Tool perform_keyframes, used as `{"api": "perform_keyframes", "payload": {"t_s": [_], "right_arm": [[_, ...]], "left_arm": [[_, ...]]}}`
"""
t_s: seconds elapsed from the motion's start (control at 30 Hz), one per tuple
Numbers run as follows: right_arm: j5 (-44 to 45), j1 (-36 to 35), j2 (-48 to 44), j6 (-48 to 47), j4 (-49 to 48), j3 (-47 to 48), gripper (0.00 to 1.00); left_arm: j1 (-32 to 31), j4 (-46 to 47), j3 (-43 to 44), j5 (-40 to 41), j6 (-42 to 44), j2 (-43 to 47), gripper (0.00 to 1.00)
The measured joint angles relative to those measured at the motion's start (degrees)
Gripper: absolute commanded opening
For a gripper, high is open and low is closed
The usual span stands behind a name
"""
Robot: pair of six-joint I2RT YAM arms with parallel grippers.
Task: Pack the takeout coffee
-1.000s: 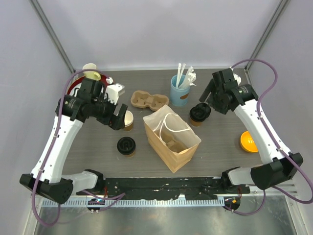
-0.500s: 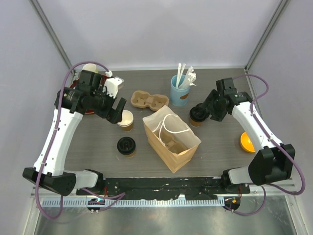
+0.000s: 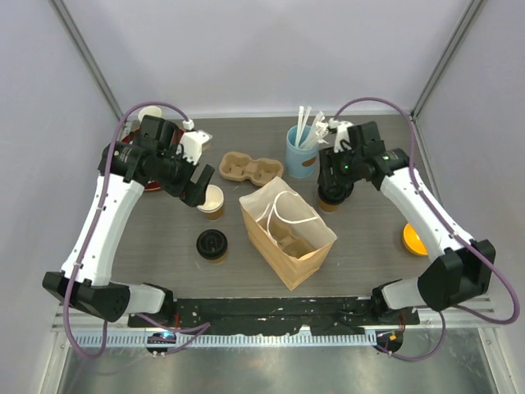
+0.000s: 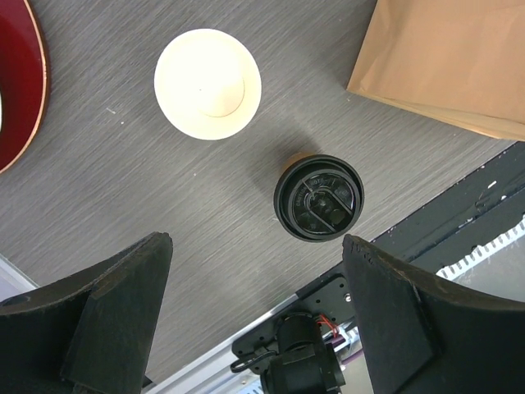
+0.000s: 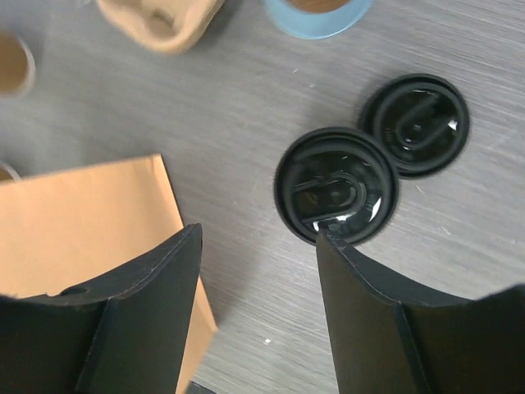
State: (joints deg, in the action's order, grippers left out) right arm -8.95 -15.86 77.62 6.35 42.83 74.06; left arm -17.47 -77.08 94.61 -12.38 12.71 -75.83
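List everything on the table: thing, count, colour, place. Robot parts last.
paper bag: 1, brown; centre.
lidded coffee cups: 2, tan, black lids; one left of bag, one right.
lidless cup: 1, tan, white inside; behind left lidded cup.
bare lid: 1, black; beside right lidded cup.
cup carrier: 1, brown; behind bag.
blue cup: 1, white utensils inside; back centre.
disc: 1, orange; right edge.
plate: 1, red; left edge.
pale cup: 1, cream; back-left.
left pincer: black; open.
right pincer: black; open.

Lab test cell; white walls, metal posts
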Motion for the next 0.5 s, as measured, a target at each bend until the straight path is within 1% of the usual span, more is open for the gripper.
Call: {"api": "perform_keyframes", "payload": {"t_s": [0.07,0.17,0.23,0.33,0.5], "right_arm": [[-0.52,-3.17,2.47,-6.29,1.25,0.74,0.64],[-0.11,-6.14,5.4,-12.02,3.52,0.76,0.62],[2.1,-7.28,7.26,-14.8,5.09,0.98,0.59],[4.83,-7.61,9.01,-17.0,6.64,1.81,0.58],[6.51,-7.82,11.08,-19.61,7.26,2.84,0.52]], "left_arm": [[0.0,0.02,0.0,0.02,0.17,-1.07,0.89],[0.0,0.0,0.11,0.26,0.44,-2.45,0.89],[-0.02,-0.11,0.83,0.42,0.85,-3.5,0.89],[0.0,0.0,1.7,0.42,1.16,-4.17,0.89],[0.0,-0.04,1.77,0.42,1.27,-4.17,0.89]]}}
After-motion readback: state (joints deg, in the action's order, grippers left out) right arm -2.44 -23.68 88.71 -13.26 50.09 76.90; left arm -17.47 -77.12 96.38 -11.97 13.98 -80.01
